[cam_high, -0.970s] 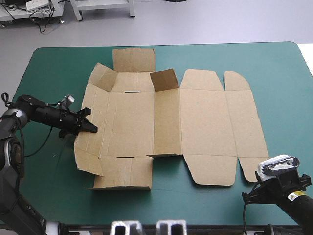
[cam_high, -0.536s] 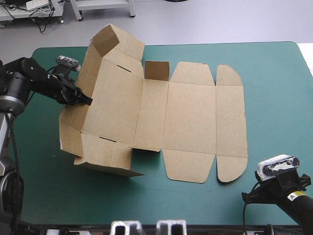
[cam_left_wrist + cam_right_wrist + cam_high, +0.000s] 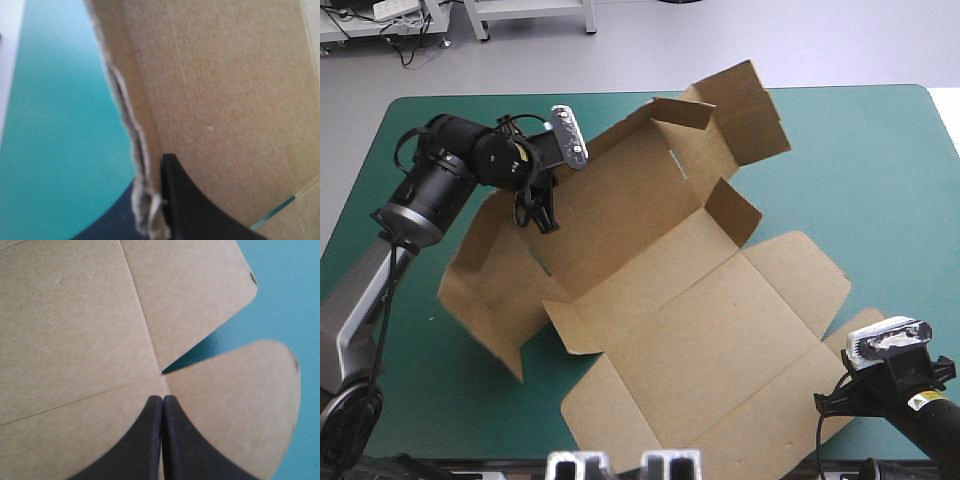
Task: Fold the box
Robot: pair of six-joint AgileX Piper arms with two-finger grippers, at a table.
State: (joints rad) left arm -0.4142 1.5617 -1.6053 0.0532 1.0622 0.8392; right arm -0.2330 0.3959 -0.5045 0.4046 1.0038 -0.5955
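The brown box [image 3: 670, 300] is a cut sheet of board, turned at a slant across the table. Its left part is raised, with walls and flaps standing up toward the far side. My left gripper [image 3: 538, 212] is above the table's left half, shut on the raised wall's edge. In the left wrist view that edge of the box [image 3: 225, 90] runs between the black fingers of the left gripper [image 3: 152, 210]. My right gripper [image 3: 832, 398] is at the front right corner, shut. In the right wrist view the right gripper [image 3: 162, 402] points over the box's flat lid end [image 3: 75, 315] and a rounded flap [image 3: 240, 395].
The teal-green cover [image 3: 880, 150] shows at the far right and at the front left [image 3: 420, 380] of the box. The box's near flaps reach the table's front edge. The left arm stretches from the left edge over the table.
My left gripper rose and swung toward the table's middle with the box's edge in it. The sheet turned and tilted up, and its lid end slid to the right gripper. The right arm stayed still.
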